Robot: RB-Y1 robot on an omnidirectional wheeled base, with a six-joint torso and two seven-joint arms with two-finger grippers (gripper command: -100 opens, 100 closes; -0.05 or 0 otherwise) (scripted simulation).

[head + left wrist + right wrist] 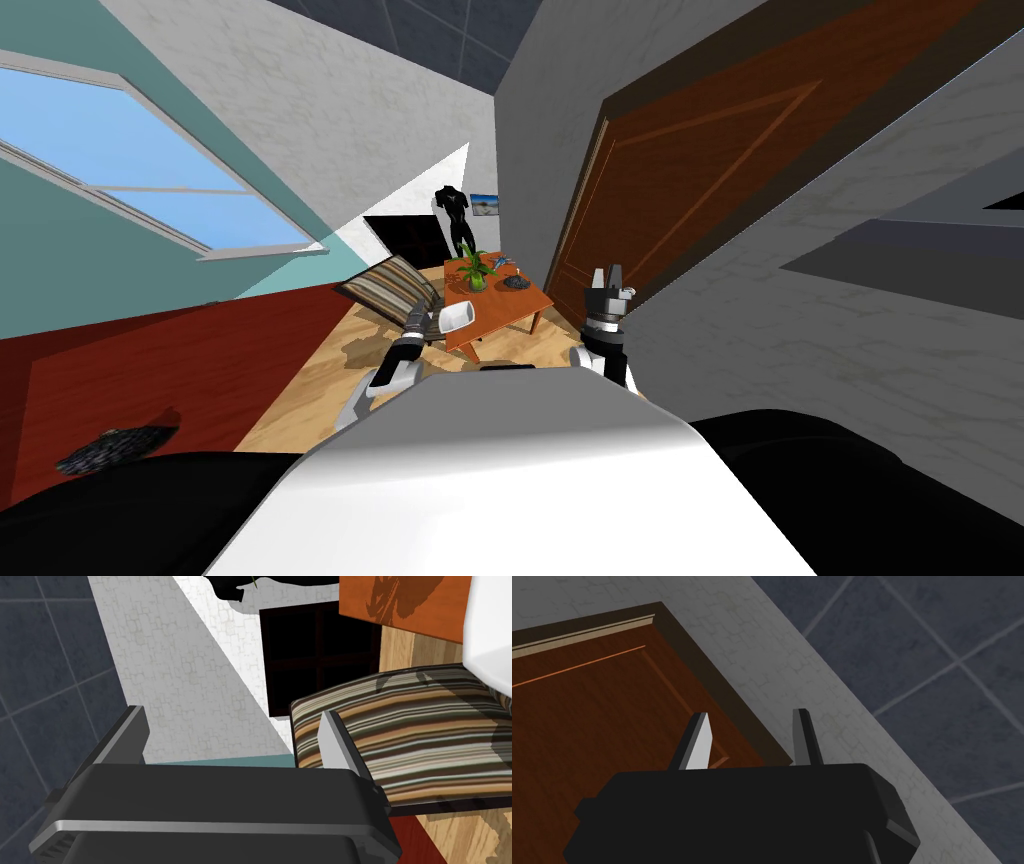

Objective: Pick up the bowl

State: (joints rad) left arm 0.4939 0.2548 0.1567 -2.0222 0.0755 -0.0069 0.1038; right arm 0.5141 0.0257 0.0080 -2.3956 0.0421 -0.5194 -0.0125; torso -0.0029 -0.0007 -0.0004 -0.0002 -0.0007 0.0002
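You have the left gripper (232, 716) spread wide and empty; the white bowl (490, 626) sits just beside it, outside its fingers.

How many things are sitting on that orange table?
4: a white bowl at the near corner by the left gripper, a potted plant farther back, a small blue thing beside it, a dark round thing right of those.
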